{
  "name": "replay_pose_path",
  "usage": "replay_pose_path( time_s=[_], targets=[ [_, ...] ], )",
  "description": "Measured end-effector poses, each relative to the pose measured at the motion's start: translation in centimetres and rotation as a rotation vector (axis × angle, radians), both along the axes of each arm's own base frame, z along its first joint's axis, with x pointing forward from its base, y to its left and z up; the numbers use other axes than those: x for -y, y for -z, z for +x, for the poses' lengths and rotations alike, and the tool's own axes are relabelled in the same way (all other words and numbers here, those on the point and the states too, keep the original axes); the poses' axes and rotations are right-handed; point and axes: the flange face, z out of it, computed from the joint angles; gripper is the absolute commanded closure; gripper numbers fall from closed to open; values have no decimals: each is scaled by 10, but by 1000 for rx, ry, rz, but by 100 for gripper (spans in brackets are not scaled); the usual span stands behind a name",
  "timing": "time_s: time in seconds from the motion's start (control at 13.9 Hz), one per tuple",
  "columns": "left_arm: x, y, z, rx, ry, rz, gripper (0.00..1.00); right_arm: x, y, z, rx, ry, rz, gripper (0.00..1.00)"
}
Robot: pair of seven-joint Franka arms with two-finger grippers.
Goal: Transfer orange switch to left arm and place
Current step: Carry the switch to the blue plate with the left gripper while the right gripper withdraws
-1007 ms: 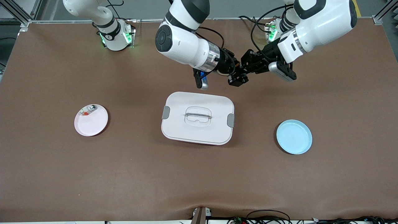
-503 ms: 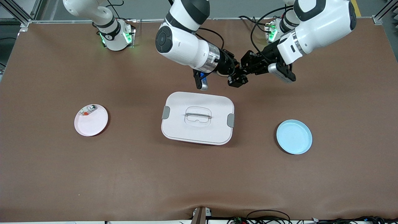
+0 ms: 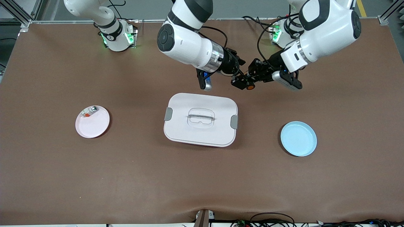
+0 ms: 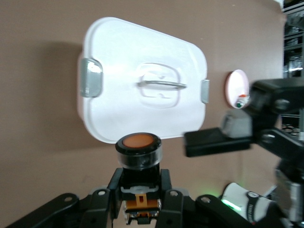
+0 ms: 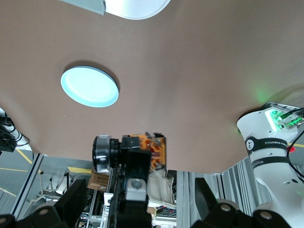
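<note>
The orange switch (image 3: 250,87) (image 4: 139,151), black-bodied with a round orange cap, is pinched in my left gripper (image 3: 244,83) (image 4: 139,190), which is shut on its body. It hangs over the brown mat between the robots' bases and the white box (image 3: 201,119) (image 4: 142,80), off the lid. My right gripper (image 3: 240,72) (image 5: 140,204) is open, its fingers spread wide on either side of the left gripper's fingers and touching nothing. The right wrist view shows the switch (image 5: 107,154) from the side.
A pink plate (image 3: 96,126) with a small silver-green part (image 3: 90,111) in it lies toward the right arm's end. A blue plate (image 3: 298,138) (image 5: 89,86) lies toward the left arm's end. Both plates stand well apart from the box.
My right gripper has opened and let go of the switch. My left gripper, still shut on it, has drawn slightly away toward the left arm's end, and the orange cap now shows.
</note>
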Motion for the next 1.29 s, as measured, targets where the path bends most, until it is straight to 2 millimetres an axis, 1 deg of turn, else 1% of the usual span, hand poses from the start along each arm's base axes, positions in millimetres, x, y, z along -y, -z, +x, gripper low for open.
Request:
replay_pose_path(
  time_s=[0.14, 0.22, 0.29, 0.43, 0.58, 0.72, 0.86, 0.93, 1.01, 1.15, 1.29],
  targets=[
    [-9, 4, 7, 34, 42, 60, 100, 2, -3, 3, 10, 4, -1, 0],
    [-16, 8, 12, 52, 67, 84, 100, 5, -7, 4, 28, 0, -5, 0],
    [-28, 14, 19, 71, 94, 107, 100, 7, -13, 5, 57, -11, -14, 0],
    [-54, 31, 33, 110, 173, 162, 100, 13, -30, -2, 105, -64, -54, 0],
    [-78, 48, 48, 142, 266, 228, 100, 22, -48, -13, 145, -158, -110, 0],
    [-92, 62, 63, 173, 370, 297, 100, 39, -56, -20, 199, -241, -168, 0],
    [-97, 71, 79, 200, 466, 353, 100, 64, -57, -26, 263, -318, -195, 0],
    [-99, 76, 86, 214, 514, 372, 100, 81, -57, -28, 299, -363, -202, 0],
    [-103, 82, 93, 227, 560, 387, 100, 101, -59, -29, 339, -409, -211, 0],
    [-116, 95, 105, 248, 650, 413, 100, 148, -62, -33, 413, -501, -236, 0],
    [-127, 110, 114, 260, 744, 454, 100, 193, -63, -38, 461, -574, -246, 0]
  ],
)
